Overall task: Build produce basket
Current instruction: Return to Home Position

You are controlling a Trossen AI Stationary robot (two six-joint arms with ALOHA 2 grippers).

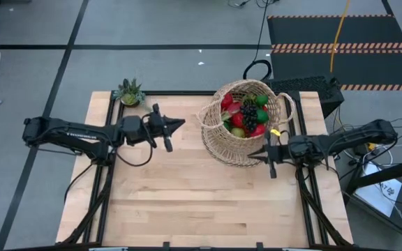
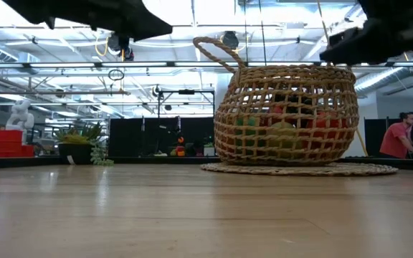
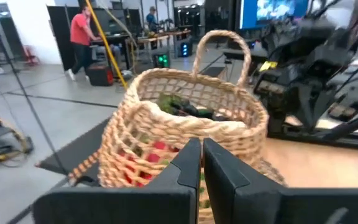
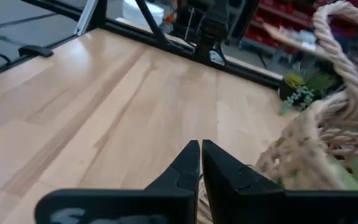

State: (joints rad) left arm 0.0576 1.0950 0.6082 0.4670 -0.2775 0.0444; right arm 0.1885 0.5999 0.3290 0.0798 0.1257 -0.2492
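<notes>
High camera: steeply down on round tan wicker basket [image 1: 220, 137]. Low: level, near it. Wrists share it too.

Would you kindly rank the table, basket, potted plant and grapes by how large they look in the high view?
1. table
2. basket
3. plant
4. grapes, looking slightly smaller than the plant, but partly hidden in the basket, so this last pair is unsure.

The wooden table [image 1: 187, 202] carries a potted plant [image 1: 129, 93] and the basket [image 1: 229, 143] on a woven mat [image 2: 364, 170].
</notes>
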